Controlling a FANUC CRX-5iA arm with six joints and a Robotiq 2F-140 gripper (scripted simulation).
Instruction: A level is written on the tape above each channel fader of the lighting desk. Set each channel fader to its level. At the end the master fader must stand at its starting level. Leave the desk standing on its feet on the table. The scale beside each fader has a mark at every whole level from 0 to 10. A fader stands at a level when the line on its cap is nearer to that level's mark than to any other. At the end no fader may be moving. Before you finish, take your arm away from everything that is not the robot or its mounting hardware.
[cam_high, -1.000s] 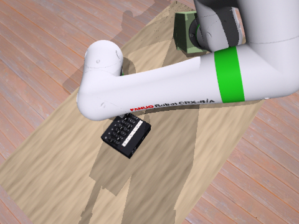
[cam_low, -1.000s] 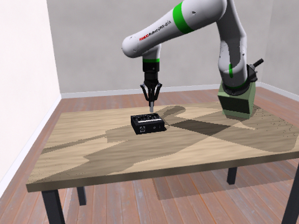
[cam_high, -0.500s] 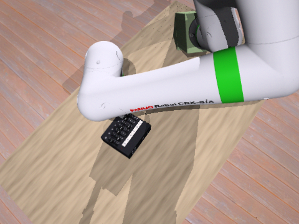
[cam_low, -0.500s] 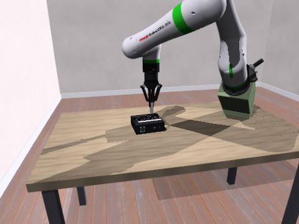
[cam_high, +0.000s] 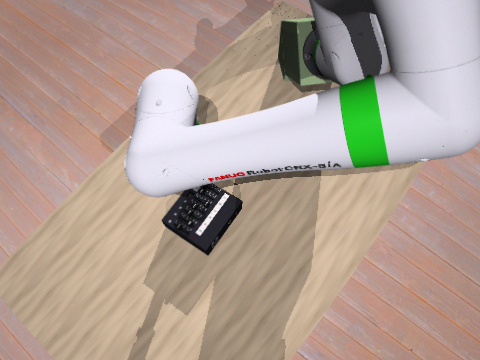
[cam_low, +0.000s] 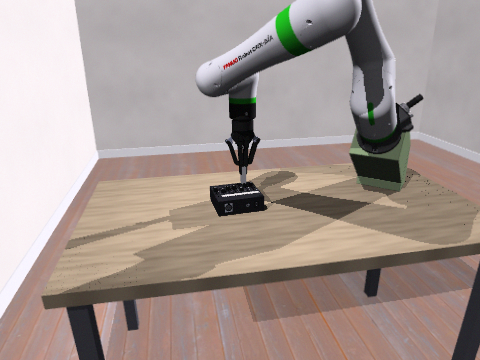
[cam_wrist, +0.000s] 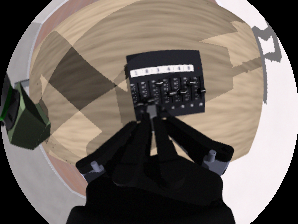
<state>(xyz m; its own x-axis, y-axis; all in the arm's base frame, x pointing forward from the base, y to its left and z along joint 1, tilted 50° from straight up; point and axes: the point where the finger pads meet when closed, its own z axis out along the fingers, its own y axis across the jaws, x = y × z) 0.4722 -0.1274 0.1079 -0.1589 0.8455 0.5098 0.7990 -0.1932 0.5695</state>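
The arm's long white link (cam_high: 260, 145) carries the one legible marking: "FANUC" in red, followed by dark lettering that reads roughly as "Robot CRX-5iA" (the last characters are blurred in the top view). The same line shows on the link in the exterior view, too small to read past the red word. The white tape strip (cam_high: 214, 215) on the lighting desk (cam_high: 202, 218) bears marks, but none can be read.
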